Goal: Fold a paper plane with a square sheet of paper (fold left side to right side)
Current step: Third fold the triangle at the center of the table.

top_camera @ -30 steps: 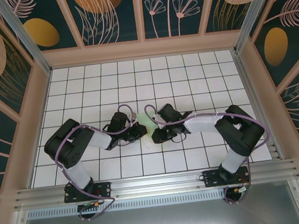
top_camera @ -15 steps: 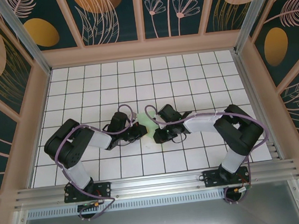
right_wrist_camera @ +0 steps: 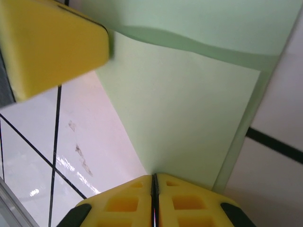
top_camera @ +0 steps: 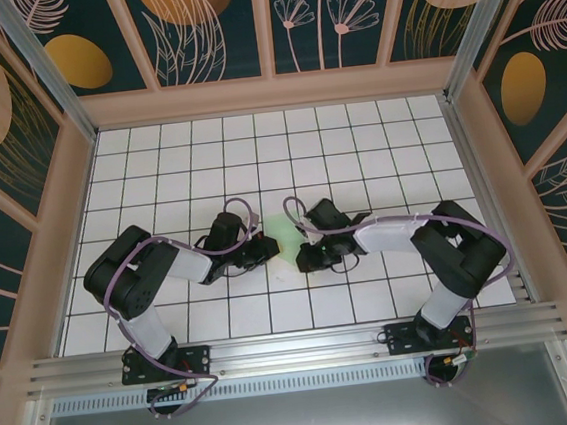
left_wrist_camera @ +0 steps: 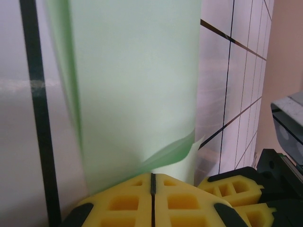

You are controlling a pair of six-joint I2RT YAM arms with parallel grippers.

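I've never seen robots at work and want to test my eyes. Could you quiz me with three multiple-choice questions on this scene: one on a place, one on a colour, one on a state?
1. Where is the sheet of paper?
A) at the table's far left corner
B) between the left end effector and the right end effector
C) inside a box

2. What colour is it?
A) pink
B) blue
C) pale green

3. How is the right end effector?
A) wide open
B) almost shut at the paper
C) holding a pen

Answers:
1 B, the top view shows it between the arms' tips.
2 C, both wrist views show pale green.
3 B, its yellow fingers almost meet at the paper's edge.
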